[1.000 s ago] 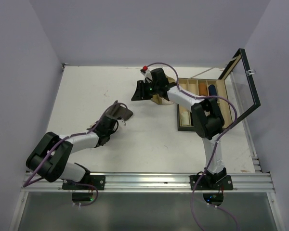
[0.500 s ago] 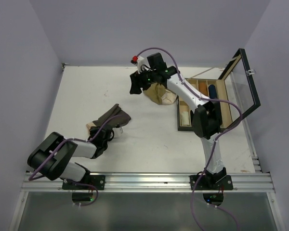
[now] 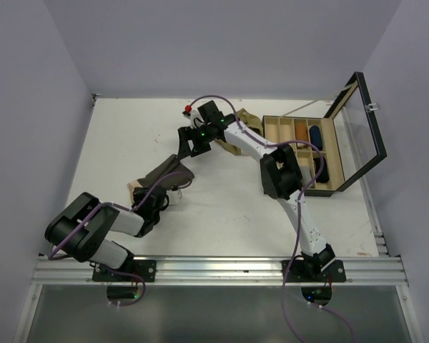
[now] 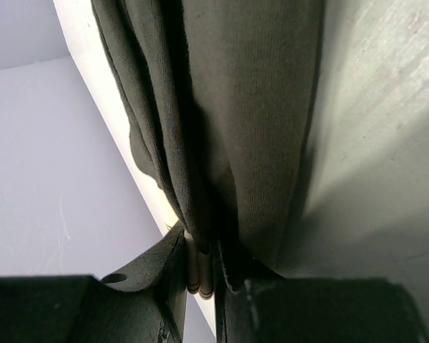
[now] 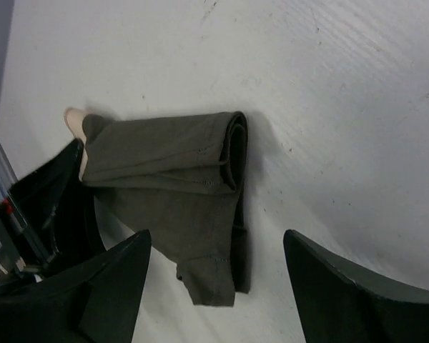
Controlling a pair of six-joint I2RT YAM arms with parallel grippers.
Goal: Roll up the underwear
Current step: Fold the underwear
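The left gripper (image 3: pixel 157 198) was clamped on the dark brown underwear (image 3: pixel 164 174). In the left wrist view its 2 fingers (image 4: pixel 161 282) stood narrowly apart, with the bunched edge of the beige waistband (image 4: pixel 199 275) pinched between them. The dark cloth (image 4: pixel 257 107) ran away from the jaws in several folded layers, lying against the white table (image 4: pixel 386 143).

The right gripper (image 3: pixel 189 145) hung over the far end of the same garment, its 2 fingers (image 5: pixel 107 286) spread wide and holding nothing. In the right wrist view the cloth (image 5: pixel 171 164) lay on the table (image 5: pixel 329 86) between and beyond the fingertips. Neither finger touched it as far as could be seen. Its end away from the left gripper was turned over into a thick rolled fold, and a loose flap trailed toward the camera. A strip of the waistband (image 5: pixel 75 121) showed just beside the left gripper (image 5: pixel 50 200) at the edge of that view.

From above, the dark brown underwear lay on the left half of the table (image 3: pixel 129 136), stretched between the 2 grippers. The olive-tan underwear (image 3: pixel 243 120) sat farther back, partly hidden under the right arm. It was just beside the open wooden box (image 3: pixel 322 123), whose lid stood raised on the right.
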